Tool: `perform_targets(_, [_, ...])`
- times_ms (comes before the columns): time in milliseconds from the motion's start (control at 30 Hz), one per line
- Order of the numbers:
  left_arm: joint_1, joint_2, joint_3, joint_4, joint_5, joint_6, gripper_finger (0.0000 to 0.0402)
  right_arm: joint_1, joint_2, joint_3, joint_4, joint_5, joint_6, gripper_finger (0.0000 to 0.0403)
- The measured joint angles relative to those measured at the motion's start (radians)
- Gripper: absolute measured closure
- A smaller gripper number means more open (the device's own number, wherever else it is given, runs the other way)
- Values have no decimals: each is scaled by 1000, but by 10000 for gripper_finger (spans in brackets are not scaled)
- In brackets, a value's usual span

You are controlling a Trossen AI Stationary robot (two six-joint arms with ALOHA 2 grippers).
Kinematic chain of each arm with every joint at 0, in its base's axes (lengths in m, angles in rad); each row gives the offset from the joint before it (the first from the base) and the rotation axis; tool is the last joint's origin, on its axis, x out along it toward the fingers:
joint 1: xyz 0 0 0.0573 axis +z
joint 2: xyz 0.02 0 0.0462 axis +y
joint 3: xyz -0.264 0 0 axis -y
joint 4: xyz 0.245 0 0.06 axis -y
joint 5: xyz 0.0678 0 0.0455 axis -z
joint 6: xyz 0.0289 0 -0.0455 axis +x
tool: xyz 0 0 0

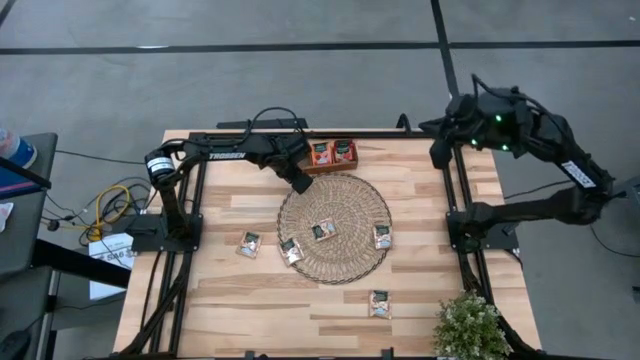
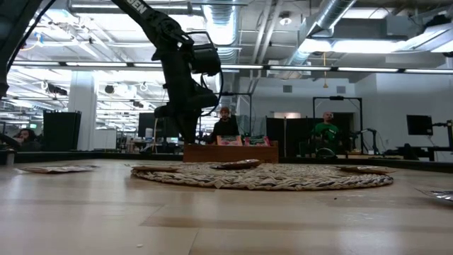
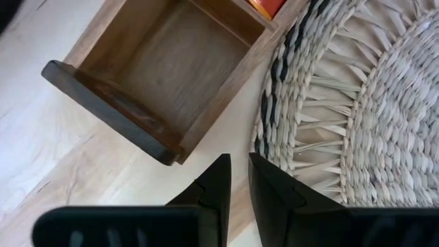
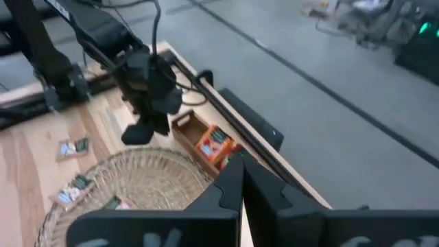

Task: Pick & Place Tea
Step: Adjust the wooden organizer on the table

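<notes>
Hovering: left pincer point(image 3: 236, 180) nearly closed, empty, beside wooden tray point(image 3: 164, 75) | right pincer point(image 4: 241, 180) closed

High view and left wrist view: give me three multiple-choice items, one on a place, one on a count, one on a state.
1. The left gripper hangs: A over the mat's middle; B between wooden tray and woven mat; C past the mat's near side.
2. Tea sachets outside the tray: A two; B five; C nine.
3. The tray compartment in the left wrist view: A empty; B full; C lidded.
B, it sits at the mat's far edge; B, five lie on or around the mat; A, only bare wood shows.
</notes>
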Motion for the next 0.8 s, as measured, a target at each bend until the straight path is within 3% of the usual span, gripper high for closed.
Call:
perform_targets(400, [0, 0, 0, 0, 0, -1, 358, 0, -412, -539, 419, 22, 65, 403])
perform_targets(800, [0, 0, 0, 0, 0, -3, 358, 0, -819, -1015, 688, 40, 190, 403])
